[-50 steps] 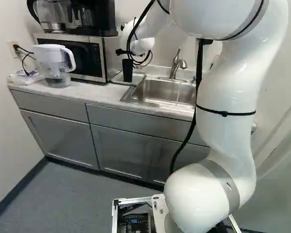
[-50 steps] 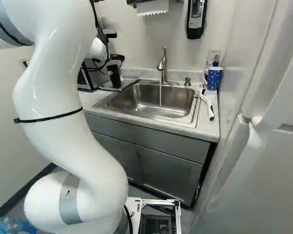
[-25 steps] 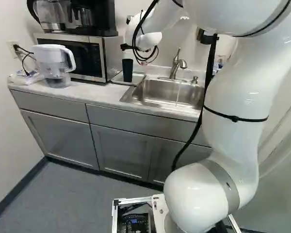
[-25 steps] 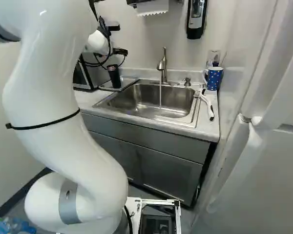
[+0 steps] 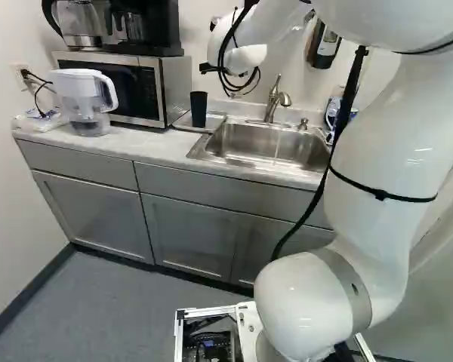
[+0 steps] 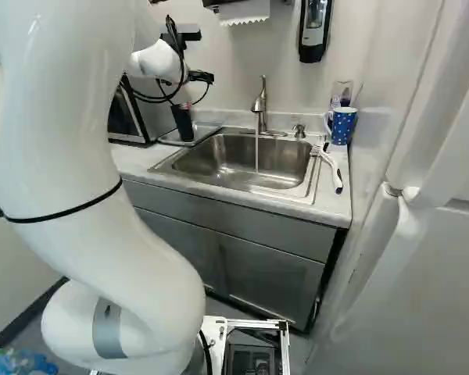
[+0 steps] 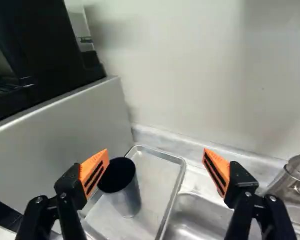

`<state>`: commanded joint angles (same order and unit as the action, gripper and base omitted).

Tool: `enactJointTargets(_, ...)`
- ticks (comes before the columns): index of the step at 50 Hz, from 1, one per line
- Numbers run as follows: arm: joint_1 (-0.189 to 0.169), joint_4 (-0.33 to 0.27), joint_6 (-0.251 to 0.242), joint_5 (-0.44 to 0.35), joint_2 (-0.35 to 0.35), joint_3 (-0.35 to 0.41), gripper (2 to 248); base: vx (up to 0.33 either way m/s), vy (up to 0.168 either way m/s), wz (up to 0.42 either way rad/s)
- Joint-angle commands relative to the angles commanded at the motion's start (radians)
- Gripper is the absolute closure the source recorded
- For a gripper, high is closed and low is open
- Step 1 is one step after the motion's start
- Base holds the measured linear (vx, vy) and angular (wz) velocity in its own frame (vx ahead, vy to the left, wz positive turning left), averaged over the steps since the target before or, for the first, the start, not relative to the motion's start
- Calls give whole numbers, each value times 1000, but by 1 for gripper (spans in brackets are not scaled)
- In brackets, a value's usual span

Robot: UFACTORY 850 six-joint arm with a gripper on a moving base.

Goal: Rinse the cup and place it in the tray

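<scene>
In the right base view my gripper (image 6: 201, 76) is mostly hidden behind the white wrist, high near the microwave. The wrist view shows the gripper (image 7: 156, 172) open, its orange-padded fingers wide apart with nothing held. A dark tumbler-like cup (image 5: 198, 109) stands upright in the shallow metal tray (image 7: 156, 187), left of the sink. From the wrist, the cup (image 7: 126, 196) appears ahead of and below the gripper, close beside one finger's line. A thin stream of water runs from the faucet (image 6: 259, 105) into the sink (image 6: 242, 160).
The microwave (image 5: 140, 87) with a coffee maker (image 5: 147, 30) on top flanks the tray. A pitcher (image 5: 83, 98) stands farther left. Right of the sink are a blue dotted mug (image 6: 341, 125) and a white-handled brush (image 6: 333, 168). A soap dispenser (image 6: 313, 31) hangs on the wall.
The wrist has shifted rightward in both base views, away from the cup, while the upper arm has swung. The cup remains upright in the tray. The base has not moved.
</scene>
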<state>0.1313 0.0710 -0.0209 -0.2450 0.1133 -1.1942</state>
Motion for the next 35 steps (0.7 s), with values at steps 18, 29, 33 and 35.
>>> enactJointTargets(18, -47, 0, 0, 0, -31, 33, 3, 0, 0, 0)
enactJointTargets(29, -77, 0, 0, 0, -44, 46, 3, 0, 0, 0)
enactJointTargets(33, -88, 0, 0, 0, -47, 49, 3, 0, 0, 0)
enactJointTargets(35, -94, 0, 0, 0, -47, 49, 3, 0, 0, 0)
